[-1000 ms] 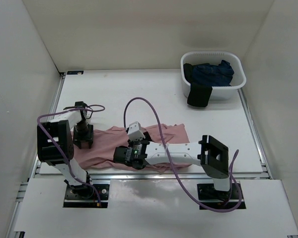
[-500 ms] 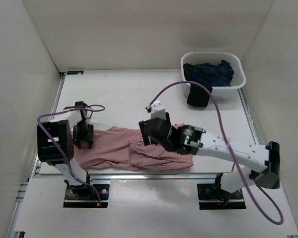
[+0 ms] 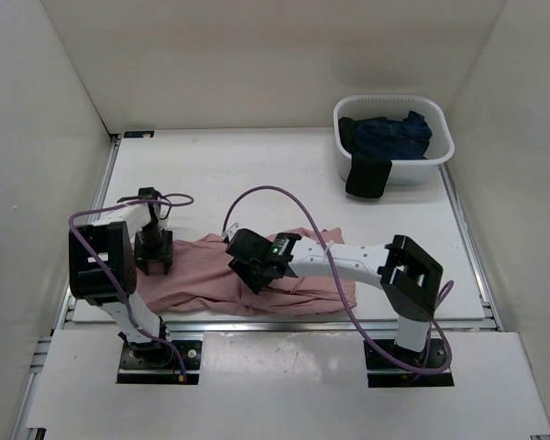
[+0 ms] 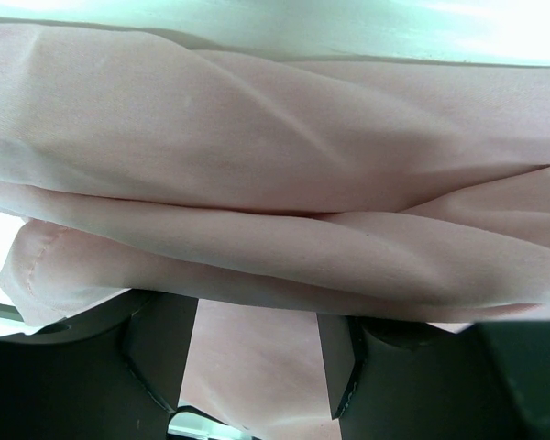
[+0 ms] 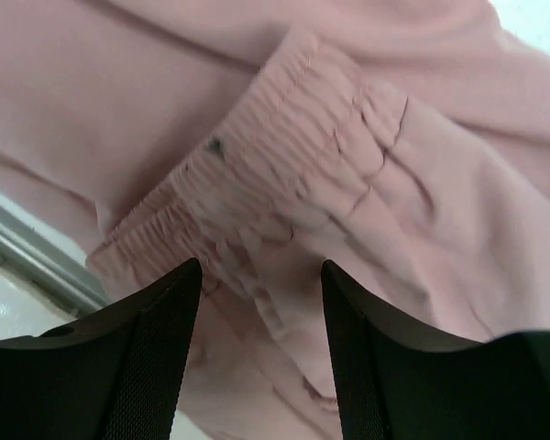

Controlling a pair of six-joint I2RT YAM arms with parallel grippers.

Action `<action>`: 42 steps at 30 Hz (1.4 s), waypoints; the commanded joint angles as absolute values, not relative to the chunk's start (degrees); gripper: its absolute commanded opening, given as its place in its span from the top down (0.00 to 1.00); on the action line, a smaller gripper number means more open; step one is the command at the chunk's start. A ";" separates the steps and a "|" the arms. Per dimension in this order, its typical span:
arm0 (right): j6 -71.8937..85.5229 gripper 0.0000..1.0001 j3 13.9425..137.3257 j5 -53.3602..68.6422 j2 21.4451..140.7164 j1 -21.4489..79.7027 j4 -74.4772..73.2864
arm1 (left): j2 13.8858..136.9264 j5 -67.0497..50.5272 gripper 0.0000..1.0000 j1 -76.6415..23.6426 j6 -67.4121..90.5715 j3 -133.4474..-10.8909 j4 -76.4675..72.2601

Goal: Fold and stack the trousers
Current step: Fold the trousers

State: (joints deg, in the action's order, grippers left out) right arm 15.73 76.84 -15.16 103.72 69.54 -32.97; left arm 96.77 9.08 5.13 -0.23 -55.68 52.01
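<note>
The dusty-pink trousers (image 3: 197, 275) are lying crumpled on the bench (image 3: 257, 174), lower centre of the overhead frame, near the front edge. The right claw (image 3: 246, 268) is hovering over the gathered waistband (image 5: 284, 156), fingers standing apart, gripping nothing. The left claw (image 3: 153, 266), at the trousers' left end, is sitting partly open, with cloth lying across its fingers (image 4: 160, 353) but not pinched. A white basket (image 3: 440, 156) is sitting upper right.
</note>
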 commanded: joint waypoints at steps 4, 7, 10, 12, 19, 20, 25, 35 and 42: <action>16.43 0.44 83.39 -22.04 109.24 69.35 -36.37 | 97.38 8.17 0.36 4.66 0.00 -56.16 50.54; 19.07 0.61 84.72 -26.18 111.45 69.35 -37.79 | 97.38 8.17 0.36 4.66 0.00 -56.16 50.54; 21.17 1.00 84.73 -29.87 111.45 69.35 -38.32 | 97.38 8.17 0.36 4.66 0.00 -56.16 50.54; 21.80 1.00 85.25 -31.81 108.56 69.35 -39.90 | 97.38 8.17 0.36 4.66 0.00 -56.16 50.54; 19.78 1.00 80.95 -30.60 92.04 72.25 -37.79 | 98.00 8.17 0.36 4.66 0.00 -56.68 50.54; 19.78 1.00 80.34 -28.76 91.50 72.94 -37.79 | 98.00 8.17 0.36 4.66 0.00 -56.69 50.54; 17.75 1.00 78.84 -18.11 94.90 74.88 -37.00 | 98.53 8.17 0.36 4.66 0.00 -57.30 51.06; 11.07 0.28 84.99 -8.08 106.62 72.16 -39.72 | 99.67 8.70 0.36 4.66 0.00 -57.83 51.06; 20.01 0.27 76.75 -14.58 91.33 68.39 -33.94 | 99.67 8.18 0.36 4.66 0.00 -57.83 51.06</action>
